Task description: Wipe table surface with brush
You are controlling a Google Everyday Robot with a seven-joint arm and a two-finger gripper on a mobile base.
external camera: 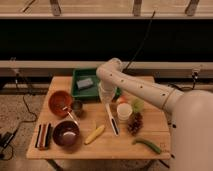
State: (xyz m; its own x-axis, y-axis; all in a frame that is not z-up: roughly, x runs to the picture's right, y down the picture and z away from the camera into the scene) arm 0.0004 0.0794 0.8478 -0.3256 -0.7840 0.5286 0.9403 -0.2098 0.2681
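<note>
I've got the pincer low over the middle of the counter, just near of the green tray, with the arm reaching in from the right. Its fingers are pressed together on the far end of the brush, as best I can make out. The brush slants from there toward the near edge, its near end held up off the wood. A white cup stands just right of it and a yellow stick lies to its near left. An orange bowl and a dark bowl sit further left, with a spoon between them. A long green vegetable lies at the near right corner.
</note>
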